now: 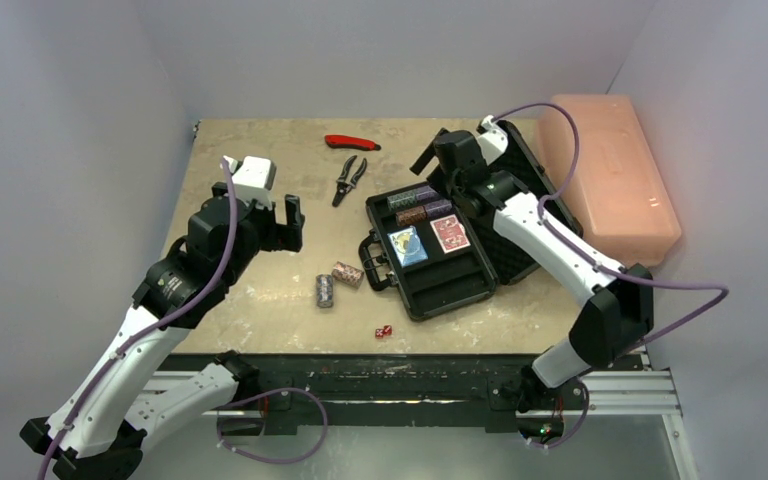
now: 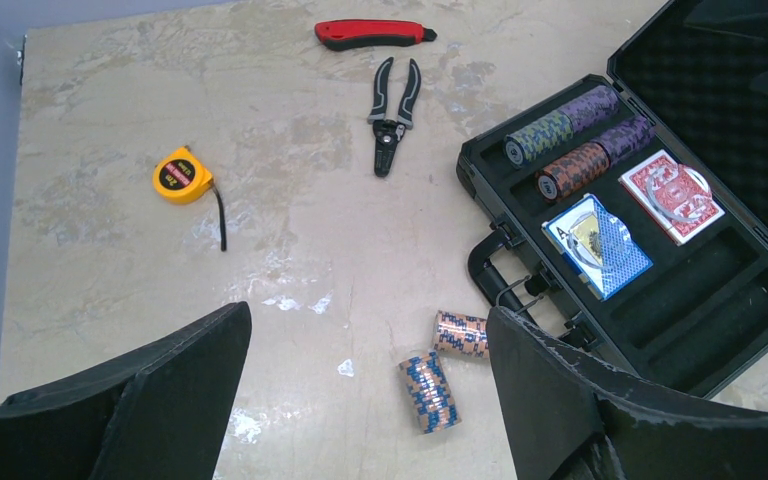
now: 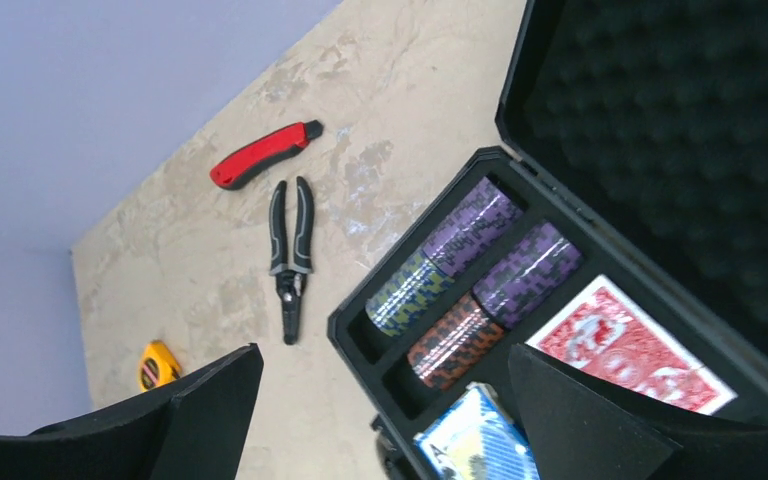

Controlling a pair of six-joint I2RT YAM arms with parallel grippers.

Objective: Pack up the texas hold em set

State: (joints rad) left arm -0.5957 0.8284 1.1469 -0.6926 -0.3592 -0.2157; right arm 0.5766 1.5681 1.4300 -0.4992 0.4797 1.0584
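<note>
Left gripper [image 1: 288, 222] hangs spread wide, nothing in it, and its arm hides the yellow tape measure [image 2: 182, 175] from overhead. Loose chip stacks [image 1: 325, 291] and tiny red dice [image 1: 383, 331] lie left of the open briefcase [image 1: 445, 300]. Right gripper [image 3: 385, 352] gapes empty over the packed chips [image 3: 470, 235], its arm covering much of the lid.

- The left arm [image 1: 175, 285] is rising from its base at the near left and leaning toward the far side, with its elbow bent.
- The left end effector [image 1: 288, 222] is hanging in the air at the left, pointing down and forward, jaws standing wide apart.
- The right arm [image 1: 550, 245] is stretching from the near right toward the far centre.
- The right end effector [image 3: 385, 352] is tilting downward, fingers [image 3: 600, 420] spread fully apart and gripping nothing.
</note>
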